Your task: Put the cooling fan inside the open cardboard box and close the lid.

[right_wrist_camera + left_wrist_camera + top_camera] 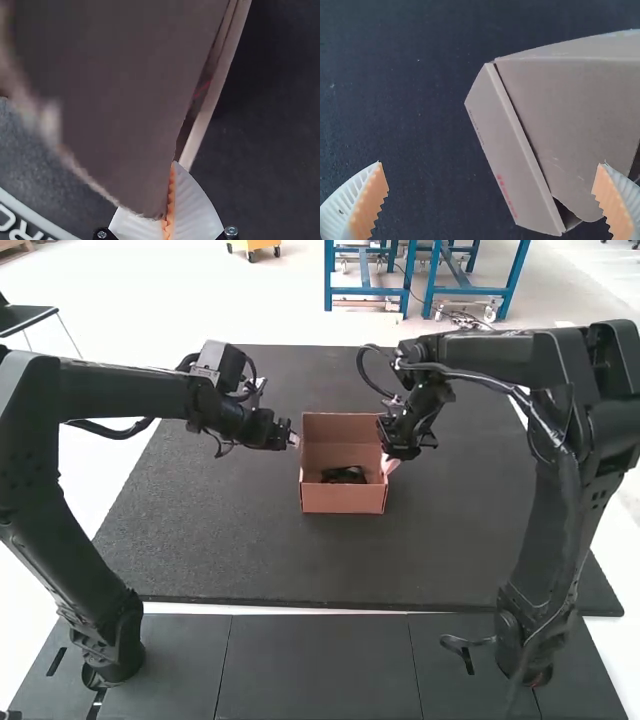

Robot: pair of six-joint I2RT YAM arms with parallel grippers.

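Cooling fan (345,476): a dark shape lying inside the cardboard box (343,496), near its middle and below the rim. You can't make out its detail from above.

Nearest: a dark mat (200,530) is spread over the surface. The box stands on it about midway between your two arms, with its top open and its front wall facing the high camera.

Box, right side: your right claw (398,447) sits at the right rim, pressed together on the flap (392,467), which sticks out past the right wall. In the right wrist view the cardboard runs straight down against the orange pad (170,200) of a white ribbed finger. There is no gap between pad and board.

Box, left side: your left claw (291,436) hangs just beside the upper left corner, at rim height. In the left wrist view its ribbed fingers (362,200) are spread wide with a corner of the box between them. One finger is close to the cardboard, the other well apart over the mat. You can't tell whether either touches.

Farthest: the box's back wall (340,428) stands upright between the two claws.
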